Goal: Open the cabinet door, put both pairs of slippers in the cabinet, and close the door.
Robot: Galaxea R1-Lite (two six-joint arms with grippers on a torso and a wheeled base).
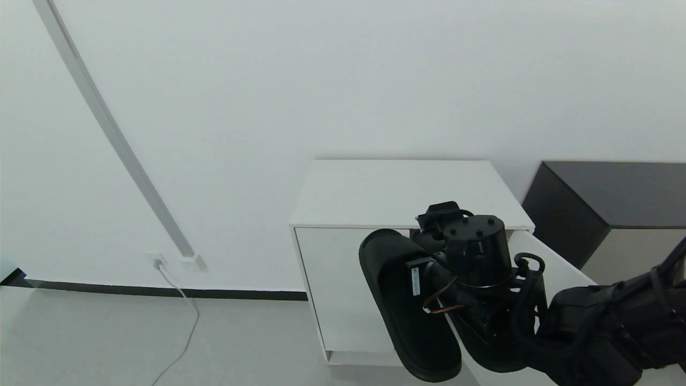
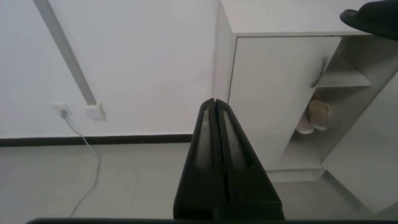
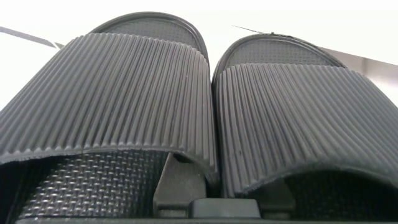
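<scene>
A white wall and grey floor frame a white cabinet standing against the wall. To the cabinet's left, a pale strip slants down the wall to an outlet. From the outlet a cable trails over the floor. Just right of the cabinet sits a dark unit.

The cabinet's right door stands swung open toward the robot, while its left door is closed, with a handle near its inner edge. Inside the open half, a shelf crosses the space. Below it a beige pair of slippers leans in the lower compartment.

The right gripper hangs in front of the cabinet's open half, level with its upper front edge. It is clamped on the black slippers. The two are held side by side, soles facing the cabinet's left door and heels hanging down before the opening. From the wrist, their ribbed straps arch over the fingers tucked beneath them. The pair is off the floor and outside the cabinet.

The left gripper is well to the left of the cabinet, above the floor, with its jaws pressed together and nothing between them.
</scene>
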